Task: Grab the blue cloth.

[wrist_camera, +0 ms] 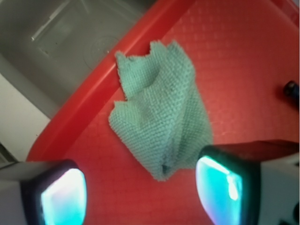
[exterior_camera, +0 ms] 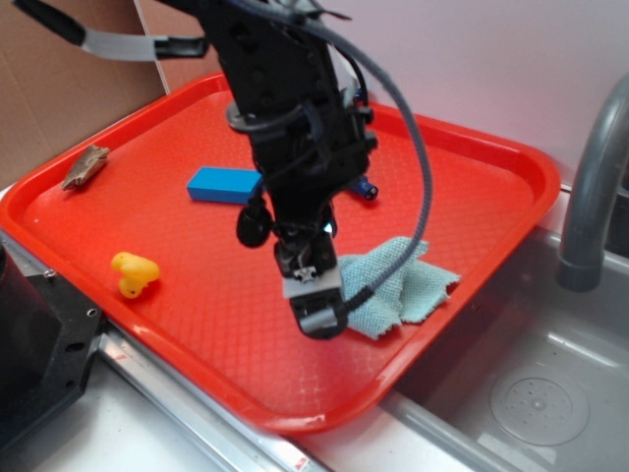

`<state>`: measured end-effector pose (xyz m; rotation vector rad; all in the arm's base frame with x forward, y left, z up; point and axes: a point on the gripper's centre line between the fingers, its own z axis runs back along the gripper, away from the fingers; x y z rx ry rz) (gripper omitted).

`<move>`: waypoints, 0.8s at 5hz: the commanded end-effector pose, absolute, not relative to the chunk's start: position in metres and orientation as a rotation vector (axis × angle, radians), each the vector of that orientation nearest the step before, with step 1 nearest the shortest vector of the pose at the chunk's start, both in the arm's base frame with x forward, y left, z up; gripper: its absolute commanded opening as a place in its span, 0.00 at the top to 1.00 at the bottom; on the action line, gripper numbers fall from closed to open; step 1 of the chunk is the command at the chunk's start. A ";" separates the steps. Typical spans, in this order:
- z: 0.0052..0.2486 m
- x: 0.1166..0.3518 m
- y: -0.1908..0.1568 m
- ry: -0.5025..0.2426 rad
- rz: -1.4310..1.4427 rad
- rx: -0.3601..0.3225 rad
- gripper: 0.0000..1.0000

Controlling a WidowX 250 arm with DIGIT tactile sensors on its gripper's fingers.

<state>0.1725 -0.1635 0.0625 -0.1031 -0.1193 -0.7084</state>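
- Tray (exterior_camera: 462,147): red plastic, textured floor, raised rim; carries every loose item listed here. One long edge runs beside a grey sink basin (exterior_camera: 531,393).
- Blue cloth (exterior_camera: 408,285): pale teal woven rag, crumpled, uneven edges. Lies on the tray floor close to the sink-side edge; in the wrist view one ragged corner reaches the rim (whether it laps over the rim cannot be told).
- Tool (wrist_camera: 140,194): jaws set wide, nothing between them. Two fingers with glowing cyan pads (wrist_camera: 63,194) stand at either side of the cloth's near end; the right-hand finger is just beside the fabric, contact cannot be told. In the exterior view it hangs low over the tray, just beside the cloth.
- Blue block (exterior_camera: 224,184): bright blue, rectangular, flat on the tray, well apart from the cloth.
- Yellow toy (exterior_camera: 134,272): small, near the tray's front edge.
- Brown scrap (exterior_camera: 85,165): near the tray's far left corner.
- Faucet (exterior_camera: 590,197): grey, curved, beside the sink.
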 end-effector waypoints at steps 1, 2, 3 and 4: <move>0.057 0.154 -0.171 -0.086 -0.646 -0.093 0.00; 0.067 0.159 -0.176 -0.064 -0.626 -0.101 0.00; 0.064 0.161 -0.173 -0.078 -0.623 -0.085 0.00; 0.064 0.161 -0.173 -0.078 -0.623 -0.085 0.00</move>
